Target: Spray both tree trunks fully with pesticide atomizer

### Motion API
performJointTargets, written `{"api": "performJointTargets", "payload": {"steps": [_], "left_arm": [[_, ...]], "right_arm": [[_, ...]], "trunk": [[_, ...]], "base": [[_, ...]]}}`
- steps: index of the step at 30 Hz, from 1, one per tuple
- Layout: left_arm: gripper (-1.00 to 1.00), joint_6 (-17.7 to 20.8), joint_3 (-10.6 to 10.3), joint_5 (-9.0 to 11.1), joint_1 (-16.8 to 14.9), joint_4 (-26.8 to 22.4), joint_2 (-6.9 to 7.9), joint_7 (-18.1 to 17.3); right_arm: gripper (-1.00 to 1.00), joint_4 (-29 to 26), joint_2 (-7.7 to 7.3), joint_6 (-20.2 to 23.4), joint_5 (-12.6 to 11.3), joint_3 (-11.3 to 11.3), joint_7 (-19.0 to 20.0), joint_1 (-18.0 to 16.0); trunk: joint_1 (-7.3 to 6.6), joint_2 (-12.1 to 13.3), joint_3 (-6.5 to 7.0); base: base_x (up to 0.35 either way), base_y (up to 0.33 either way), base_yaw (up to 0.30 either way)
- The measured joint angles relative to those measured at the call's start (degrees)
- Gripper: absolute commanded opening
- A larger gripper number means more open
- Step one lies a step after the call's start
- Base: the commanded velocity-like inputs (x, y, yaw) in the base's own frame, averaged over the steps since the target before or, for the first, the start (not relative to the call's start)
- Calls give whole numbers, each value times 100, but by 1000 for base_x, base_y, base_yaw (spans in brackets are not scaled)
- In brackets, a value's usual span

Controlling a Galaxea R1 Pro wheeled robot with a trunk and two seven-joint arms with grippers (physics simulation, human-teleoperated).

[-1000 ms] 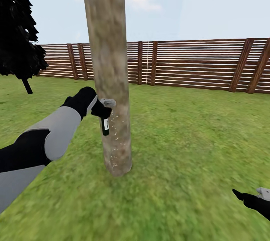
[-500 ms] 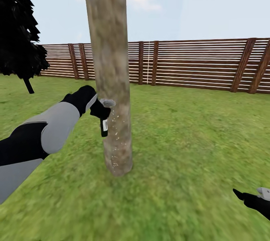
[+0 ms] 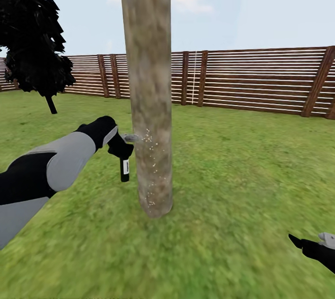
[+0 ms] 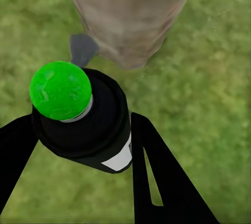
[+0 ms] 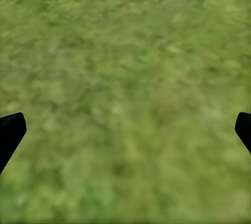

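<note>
Garden scene. The left gripper (image 3: 122, 146) is clamped on the spray bottle (image 3: 124, 169), which hangs upright with its grey trigger head (image 3: 131, 137) pointed at, and just beside, the tree trunk (image 3: 150, 85). Pale droplets (image 3: 150, 159) speckle the trunk's lower part. In the left wrist view the black fingers (image 4: 151, 172) flank the bottle (image 4: 89, 122), which carries a green ball (image 4: 60, 90) on top. The right gripper (image 5: 125, 130) hangs low at the near right with its fingers spread wide over the grass (image 5: 130, 78). A wooden fence (image 3: 260, 80) lies far behind; a black conifer (image 3: 32, 34) stands at the far left.
</note>
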Motion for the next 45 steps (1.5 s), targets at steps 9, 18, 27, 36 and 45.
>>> {"api": "performJointTargets", "payload": {"steps": [9, 18, 27, 36, 45], "left_arm": [[-100, -54, 0, -12, 486, 4, -44, 1], [-100, -84, -10, -14, 942, 4, -45, 1], [-100, -91, 3, -11, 1318, 4, -113, 1], [-100, -72, -20, -41, 1653, 4, -200, 8], [-100, -41, -157, -332, 1774, 3, -176, 1]], "right_arm": [[100, -3, -3, 0, 0, -1, 0, 0], [100, -3, -2, 0, 0, -4, 0, 0], [100, -9, -4, 0, 0, -5, 0, 0], [100, -9, -6, -2, 0, -5, 0, 0], [100, -5, -5, 0, 0, -5, 0, 0]], "trunk": [[1, 0, -1], [0, 0, 0], [0, 0, 0], [0, 0, 0], [0, 0, 0]], "base": [[0, 0, 0], [0, 0, 0], [0, 0, 0], [130, 0, 0], [17, 0, 3]]}}
